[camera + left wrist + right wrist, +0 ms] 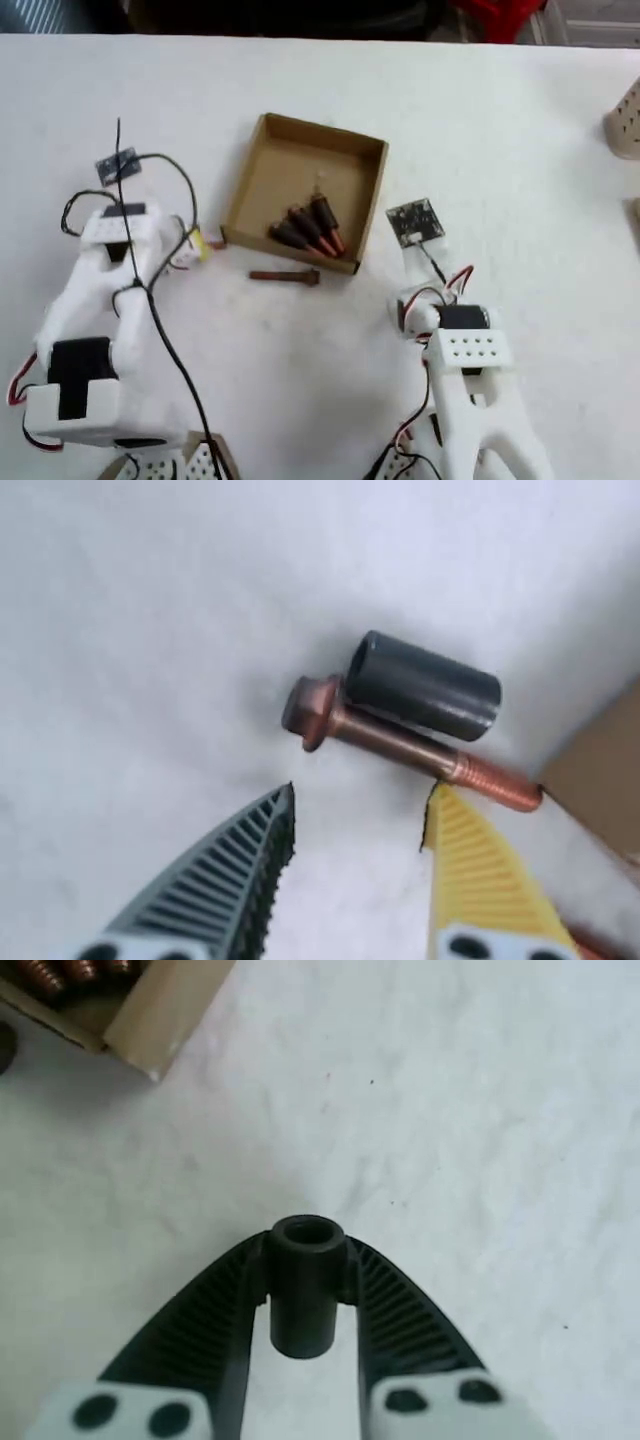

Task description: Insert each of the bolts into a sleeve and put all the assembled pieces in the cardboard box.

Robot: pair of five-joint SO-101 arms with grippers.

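Right pincer (305, 1255) is closed on a black sleeve (303, 1290), which stands upright between the tips of its two dark fingers with the open bore facing up. This held sleeve hangs over bare table (480, 1110), and a corner of the box (150, 1020) lies a little way off. Left pincer (360, 800) is spread wide and holds nothing. Its grey finger (220, 880) and yellow finger (480, 880) sit low over the table, just short of a copper bolt (400, 742). The bolt lies flat, with its flanged head towards the grey finger's side. Its threaded end passes by the tip of the yellow finger; whether they touch I cannot tell. A second, loose sleeve (425, 688) lies on its side against the far side of the bolt's shank, touching it. In the high view the bolt (285, 276) lies on the table just outside the box's (320, 132) near wall, at a slant to that wall, with its head end nearer to it. Left pincer (200, 245) sits beside the box's near-left corner. Three assembled pieces (305, 228) lie side by side inside the box, against that near wall.
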